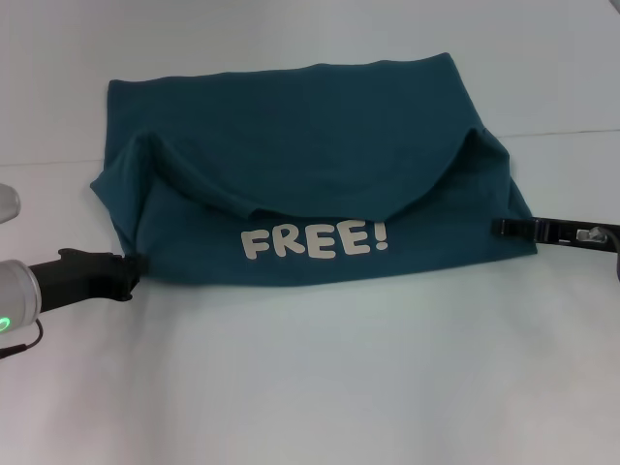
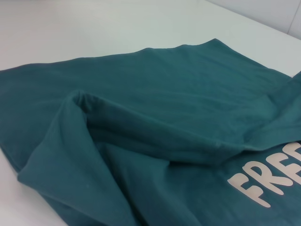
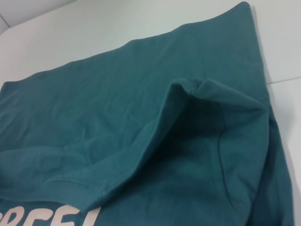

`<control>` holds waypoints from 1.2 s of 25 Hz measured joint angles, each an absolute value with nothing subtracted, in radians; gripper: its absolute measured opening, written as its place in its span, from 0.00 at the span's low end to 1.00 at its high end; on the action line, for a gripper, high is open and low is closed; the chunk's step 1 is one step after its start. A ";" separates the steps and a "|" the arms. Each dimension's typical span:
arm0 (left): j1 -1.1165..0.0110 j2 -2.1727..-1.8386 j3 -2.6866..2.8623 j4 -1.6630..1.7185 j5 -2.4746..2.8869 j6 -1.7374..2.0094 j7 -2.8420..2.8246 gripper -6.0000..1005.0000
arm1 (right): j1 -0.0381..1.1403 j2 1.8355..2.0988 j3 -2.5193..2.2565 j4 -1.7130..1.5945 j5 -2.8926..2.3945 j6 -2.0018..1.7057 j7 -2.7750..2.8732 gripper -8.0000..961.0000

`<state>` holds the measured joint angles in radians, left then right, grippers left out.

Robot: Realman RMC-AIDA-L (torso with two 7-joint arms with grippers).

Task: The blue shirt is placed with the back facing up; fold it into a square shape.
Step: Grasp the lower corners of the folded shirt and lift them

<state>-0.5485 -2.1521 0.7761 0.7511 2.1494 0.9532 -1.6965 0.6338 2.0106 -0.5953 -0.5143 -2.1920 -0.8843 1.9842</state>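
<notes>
The blue shirt [image 1: 320, 155] lies in the middle of the white table [image 1: 310, 387], a bit toward the far side. It is partly folded. The near part has been turned over, so the white "FREE!" letters [image 1: 315, 240] show on a band along the near edge. Behind the letters the cloth sags down in a wide curve, like a shallow bowl. On each side the cloth stands up in a soft hump. The far part of the shirt lies flat, and its far edge is almost straight.

In the left wrist view the shirt [image 2: 155, 108] fills most of the picture. A deep fold runs across it, and the first letters of the word [image 2: 268, 181] show at one edge. In the right wrist view the shirt [image 3: 117, 108] also fills the picture, with a puffy fold standing up and the tops of the letters [image 3: 51, 217] at the edge.

The left gripper [image 1: 139, 263] is low over the table at the shirt's near left corner. Its black tip touches the edge of the cloth there. It looks as if it pinches the cloth, but the tip is small and I cannot tell for sure.

The right gripper [image 1: 504, 228] is at the shirt's right edge, close to the near right corner. Its thin black fingers reach in to the cloth and touch it. I cannot tell if they are clamped on the cloth or loose.
</notes>
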 joint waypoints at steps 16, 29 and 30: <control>-0.552 -2.143 0.775 0.750 2.152 0.948 -1.696 0.04 | 0.632 2.020 -0.603 -0.501 -2.187 -0.892 1.981 0.26; -0.534 -2.143 0.763 0.755 2.152 0.941 -1.706 0.04 | 0.557 2.009 -0.584 -0.531 -2.071 -0.999 1.861 0.04; -0.526 -2.143 0.763 0.762 2.152 0.944 -1.711 0.04 | 0.543 2.008 -0.582 -0.535 -2.056 -1.015 1.847 0.04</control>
